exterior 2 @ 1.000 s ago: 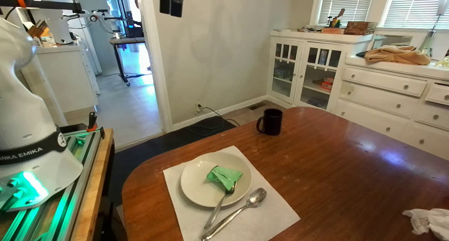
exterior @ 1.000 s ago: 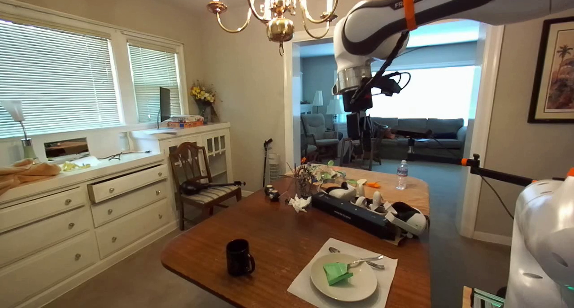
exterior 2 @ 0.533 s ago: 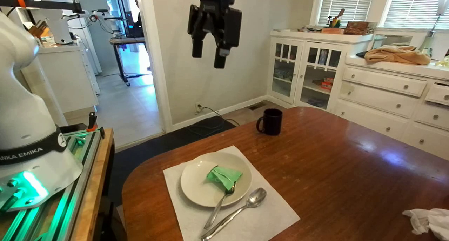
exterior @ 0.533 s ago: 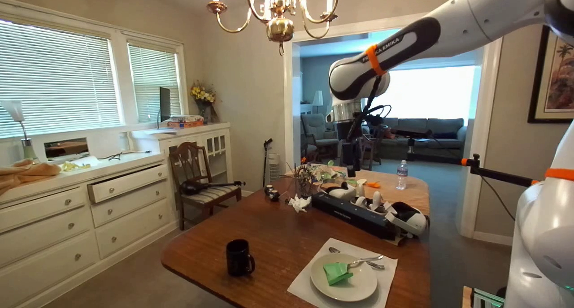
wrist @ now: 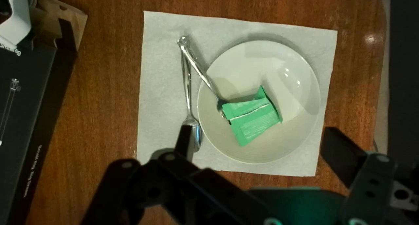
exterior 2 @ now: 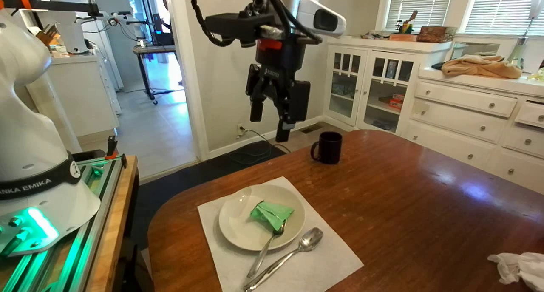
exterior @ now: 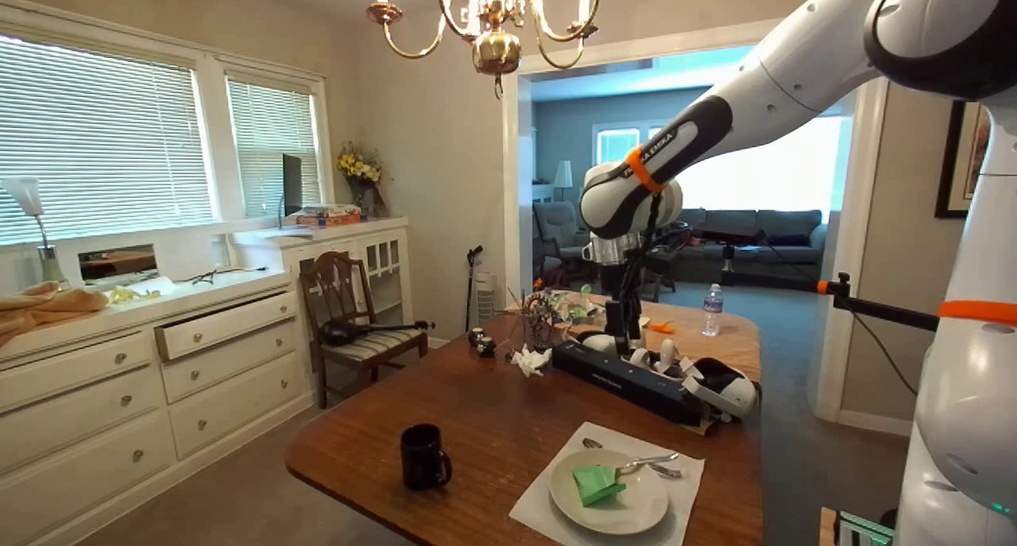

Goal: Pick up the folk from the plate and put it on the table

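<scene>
The silvery fork (wrist: pixel 200 69) rests on the plate, its handle over the rim and its head partly hidden under the green folded piece (wrist: pixel 253 120). It also shows in both exterior views (exterior: pixel 647 460) (exterior 2: pixel 262 253). The round white plate (wrist: pixel 262 153) sits on a white paper sheet on the dark-brown table (wrist: pixel 108 103). The plate shows in both exterior views too (exterior: pixel 624 518) (exterior 2: pixel 236 215). My gripper (wrist: pixel 258 131) is open and empty, pointing down, well above the plate. It is also in both exterior views (exterior: pixel 626 347) (exterior 2: pixel 269 128). It touches nothing.
A larger spoon (exterior 2: pixel 310 239) lies on the paper sheet (exterior 2: pixel 323 270) beside the plate, its handle end by the fork's. A black mug (exterior 2: pixel 329 147) stands on the table. A long black box (exterior: pixel 612 379), a white headset (exterior: pixel 723 383) and crumpled tissue (exterior: pixel 531 360) lie farther along.
The arm has lowered my gripper from high up toward the table, and it now shows fully in both exterior views. The fork, plate and other table items have not moved.
</scene>
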`<state>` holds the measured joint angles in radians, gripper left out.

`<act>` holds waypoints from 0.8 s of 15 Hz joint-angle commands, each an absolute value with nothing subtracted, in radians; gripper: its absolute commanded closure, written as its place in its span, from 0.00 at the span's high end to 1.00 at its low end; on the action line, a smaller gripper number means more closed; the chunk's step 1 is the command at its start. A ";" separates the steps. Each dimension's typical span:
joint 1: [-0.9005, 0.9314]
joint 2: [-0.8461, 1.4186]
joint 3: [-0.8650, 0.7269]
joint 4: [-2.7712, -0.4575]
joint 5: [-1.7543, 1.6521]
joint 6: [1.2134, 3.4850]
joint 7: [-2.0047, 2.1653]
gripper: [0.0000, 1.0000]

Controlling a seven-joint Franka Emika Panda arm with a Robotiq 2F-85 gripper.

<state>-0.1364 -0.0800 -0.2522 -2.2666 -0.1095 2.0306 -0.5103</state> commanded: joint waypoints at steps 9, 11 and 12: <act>-0.205 -0.036 -0.283 -2.409 -0.063 2.249 -0.797 1.00; -0.228 -0.017 -0.294 -2.460 -0.044 2.343 -0.869 1.00; -0.240 -0.009 -0.298 -2.483 -0.037 2.381 -0.902 1.00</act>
